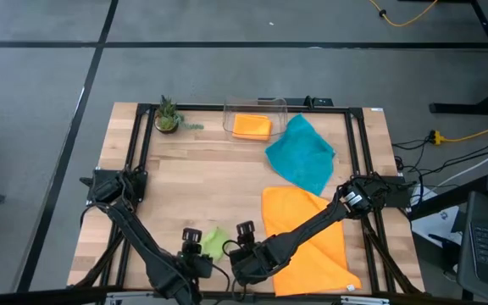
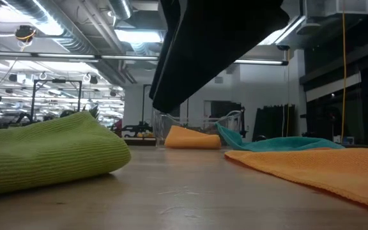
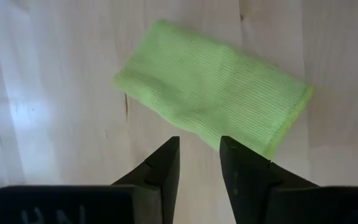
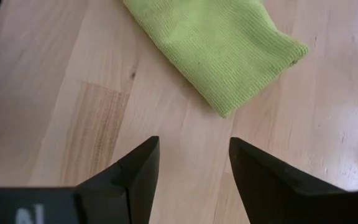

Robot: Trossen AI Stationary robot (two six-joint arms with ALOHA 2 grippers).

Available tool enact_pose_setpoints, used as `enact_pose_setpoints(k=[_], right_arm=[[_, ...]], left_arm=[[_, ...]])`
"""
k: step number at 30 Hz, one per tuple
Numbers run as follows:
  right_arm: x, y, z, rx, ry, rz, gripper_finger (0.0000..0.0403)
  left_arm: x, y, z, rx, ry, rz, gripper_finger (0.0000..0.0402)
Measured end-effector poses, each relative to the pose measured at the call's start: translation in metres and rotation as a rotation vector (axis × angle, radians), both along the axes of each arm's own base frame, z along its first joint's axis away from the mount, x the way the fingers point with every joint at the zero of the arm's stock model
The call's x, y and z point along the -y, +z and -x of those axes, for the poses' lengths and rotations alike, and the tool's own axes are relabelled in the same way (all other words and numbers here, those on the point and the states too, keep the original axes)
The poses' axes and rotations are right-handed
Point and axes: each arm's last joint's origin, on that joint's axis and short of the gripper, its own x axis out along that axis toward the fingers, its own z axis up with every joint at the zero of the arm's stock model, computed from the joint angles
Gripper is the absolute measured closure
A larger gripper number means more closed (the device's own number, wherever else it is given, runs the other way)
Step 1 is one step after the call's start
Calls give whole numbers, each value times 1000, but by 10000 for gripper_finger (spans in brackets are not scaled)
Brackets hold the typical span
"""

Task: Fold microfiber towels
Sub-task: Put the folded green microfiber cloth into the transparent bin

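Note:
A lime green towel (image 1: 214, 243) lies folded into a small rectangle near the table's front edge; it also shows in the low view (image 2: 43, 156). My left gripper (image 3: 199, 155) hovers open just on its left, fingers short of the towel's edge (image 3: 216, 134). My right gripper (image 4: 194, 155) hovers open on its right, with bare wood between its fingers. A large orange towel (image 1: 307, 233) lies spread flat at the front right, under the right arm. A teal towel (image 1: 302, 154) lies rumpled behind it. Another orange towel (image 1: 252, 125) sits folded in the clear bin (image 1: 280, 108).
A small potted plant (image 1: 168, 116) stands at the far left corner. Black frame rails (image 1: 134, 161) run along both sides of the table. Bare wood (image 1: 202, 178) lies open in the middle and left of the table.

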Motion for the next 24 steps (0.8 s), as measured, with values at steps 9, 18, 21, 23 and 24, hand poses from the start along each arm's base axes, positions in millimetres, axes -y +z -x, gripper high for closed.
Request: enact_pose_setpoints(k=[9,18,21,23,24], right_arm=[[3,12,5,-107,153,87,206],[3,19,17,-186,122,115,206],[2,18,17,-189,121,115,206],[2,17,17,-189,121,116,206],[2,17,18,-190,122,117,206]], left_arm=[[-10,7,-7,-34,114,114,293],[-25,29,-31,135,189,273,293],[-27,30,-39,177,179,285,293],[-28,31,-42,191,159,284,293],[-30,32,-45,200,149,283,293]])
